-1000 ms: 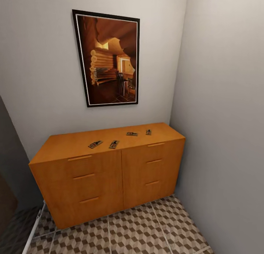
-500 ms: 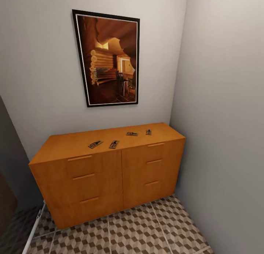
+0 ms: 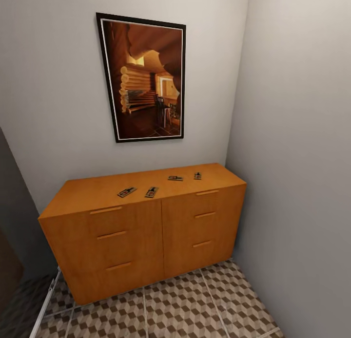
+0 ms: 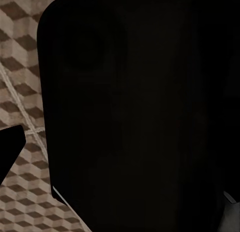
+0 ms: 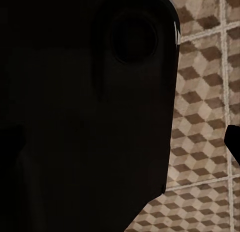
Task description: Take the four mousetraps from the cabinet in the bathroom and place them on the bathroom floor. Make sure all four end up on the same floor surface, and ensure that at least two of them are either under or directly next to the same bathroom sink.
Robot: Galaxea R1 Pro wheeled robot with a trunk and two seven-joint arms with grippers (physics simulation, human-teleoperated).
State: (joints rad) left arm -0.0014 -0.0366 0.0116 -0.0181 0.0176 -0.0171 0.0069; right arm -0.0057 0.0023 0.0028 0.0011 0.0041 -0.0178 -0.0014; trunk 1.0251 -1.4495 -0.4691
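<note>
While we look down from the head camera, the orange-brown cabinet [image 3: 146, 231] stands against the far grey wall, tucked into the right-hand corner of the room. Its flat top carries all four mousetraps. Two of them lie close together near the front edge, left of centre: one mousetrap [image 3: 126, 192] and a second mousetrap [image 3: 151, 192] just beside it on the right. A third mousetrap [image 3: 175, 178] lies further back and to the right, with the fourth mousetrap [image 3: 197, 176] near it, closer to the right wall. None of them touch one another. Two columns of drawer fronts with slot handles face us. Above the cabinet hangs a framed picture [image 3: 145, 78] of a log interior in a black frame. The bathroom floor [image 3: 185, 309], with its cube-pattern tiles, runs from the foot of the cabinet toward us.

From the wrist cameras we get something else. The left wrist view has a large dark rounded body [image 4: 135, 111] close to the lens, with cube-pattern floor tiles [image 4: 22, 66] along one side. The right wrist view has a similar dark mass [image 5: 85, 106], with tiles [image 5: 205, 117] and pale grout lines past its edge. For either end effector we cannot tell whether the fingers are apart or together.
</note>
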